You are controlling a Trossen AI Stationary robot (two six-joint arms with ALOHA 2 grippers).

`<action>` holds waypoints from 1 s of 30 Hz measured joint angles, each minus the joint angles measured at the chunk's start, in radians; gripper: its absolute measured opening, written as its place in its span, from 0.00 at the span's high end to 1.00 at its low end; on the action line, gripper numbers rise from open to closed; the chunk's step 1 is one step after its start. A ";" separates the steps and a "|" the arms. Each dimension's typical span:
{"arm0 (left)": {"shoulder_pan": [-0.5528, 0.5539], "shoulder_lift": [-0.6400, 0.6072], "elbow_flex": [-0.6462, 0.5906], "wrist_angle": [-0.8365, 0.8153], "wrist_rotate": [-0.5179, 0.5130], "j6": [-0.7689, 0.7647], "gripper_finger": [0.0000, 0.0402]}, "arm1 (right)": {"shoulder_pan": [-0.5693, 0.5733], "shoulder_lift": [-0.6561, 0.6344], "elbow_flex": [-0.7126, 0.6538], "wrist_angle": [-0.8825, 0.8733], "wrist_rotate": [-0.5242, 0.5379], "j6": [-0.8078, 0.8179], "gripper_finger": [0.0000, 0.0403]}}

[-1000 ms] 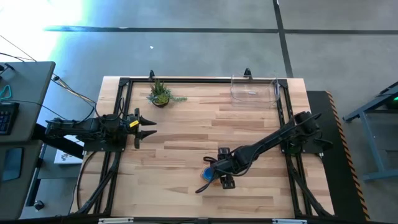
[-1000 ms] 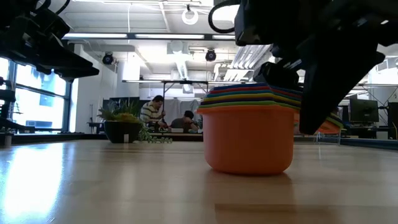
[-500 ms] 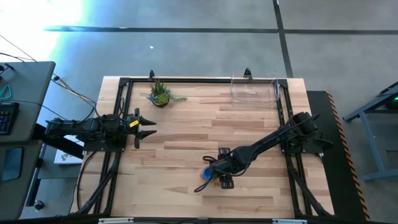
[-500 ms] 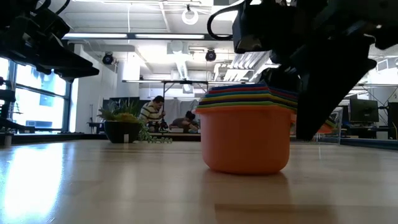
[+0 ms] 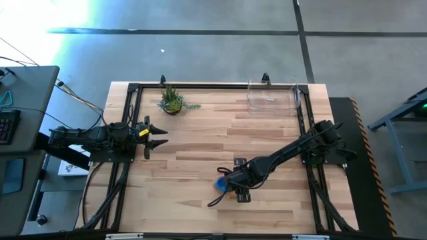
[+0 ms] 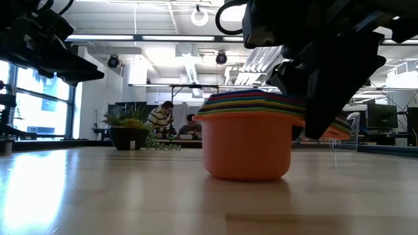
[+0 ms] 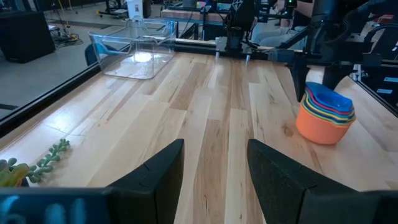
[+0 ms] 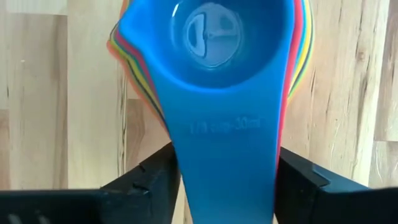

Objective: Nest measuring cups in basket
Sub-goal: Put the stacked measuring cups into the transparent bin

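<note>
One nested stack of measuring cups (image 6: 251, 134) — right gripper (image 8: 227, 180) clasps its handles; left gripper (image 7: 214, 168) wide.

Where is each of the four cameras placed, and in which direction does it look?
High view: above, looking down; both arms, right gripper at the measuring cups.
Low view: table height, level; cups close, dark arm above.
Left wrist view: past left gripper across the table to the basket and cups.
Right wrist view: down onto the blue cup's handle between its fingers.
All four share the cups.
</note>
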 joint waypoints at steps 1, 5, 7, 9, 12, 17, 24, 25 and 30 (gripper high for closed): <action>0.000 0.000 0.000 0.000 0.000 0.000 0.58 | 0.000 0.000 0.000 0.000 0.000 0.000 0.53; 0.000 0.000 0.000 0.000 0.000 0.000 0.58 | 0.000 0.000 0.000 0.000 0.000 0.004 0.57; 0.000 0.000 0.000 0.000 0.000 0.000 0.58 | 0.000 0.000 0.000 0.000 0.000 0.004 0.57; 0.000 0.000 0.000 0.000 0.000 0.000 0.58 | 0.000 0.000 0.000 0.000 0.006 0.012 0.58; 0.000 0.000 0.000 0.000 0.000 0.000 0.58 | 0.000 0.000 0.000 -0.001 0.028 0.034 0.58; 0.000 0.000 0.000 0.000 0.000 0.000 0.58 | 0.000 0.000 0.001 -0.002 0.044 0.061 0.60; 0.000 0.000 0.000 0.000 0.000 0.000 0.58 | 0.000 0.000 0.001 -0.001 0.022 0.092 0.65; 0.000 0.000 0.000 0.000 0.000 0.000 0.58 | 0.000 0.000 0.001 -0.001 0.018 0.099 0.65; 0.000 0.000 0.000 0.000 0.000 0.000 0.58 | 0.000 0.000 0.001 0.000 0.017 0.128 0.66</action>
